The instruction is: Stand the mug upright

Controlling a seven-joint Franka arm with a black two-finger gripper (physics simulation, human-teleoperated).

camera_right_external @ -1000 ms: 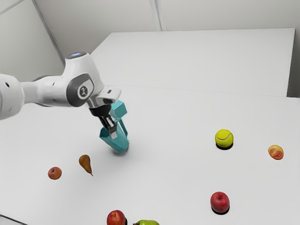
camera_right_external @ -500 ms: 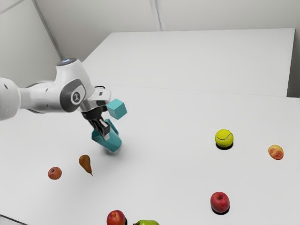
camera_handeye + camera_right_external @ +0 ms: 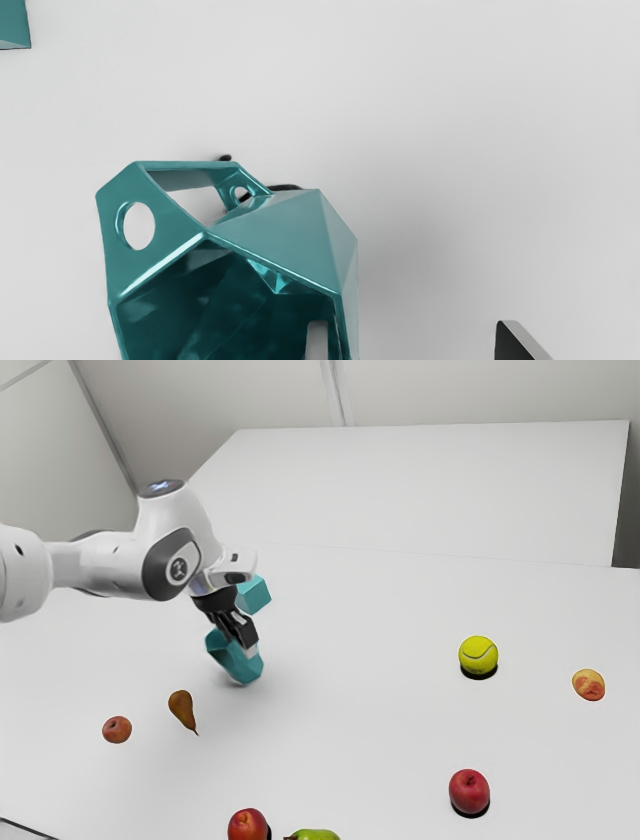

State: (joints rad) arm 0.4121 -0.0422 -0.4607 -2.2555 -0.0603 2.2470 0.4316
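Gripper: open, fingers well apart, directed down at the mug. Wrist view: one finger was inside the mug's mouth, near the wall; the other finger was outside the mug, with a gap between it and the wall. No grip on the mug from two sides was seen.

Mug: teal, faceted, located at the fingertips. It was tilted, not upright. In the exterior view the base pointed down and toward the exterior view's right, with the mouth toward the exterior view's left. The handle stood out on the side of the mug away from the outer finger. Whether the mug was touching the table could not be told.

Surroundings, taken from the gripper in the exterior view: teal block close behind the hand, partly hidden by it. Brown pear near, toward the camera and the exterior view's left; small reddish fruit past it. Red fruit and green fruit farther off on the camera side. Tennis ball, red apple and yellow-red fruit well apart, toward the exterior view's right.
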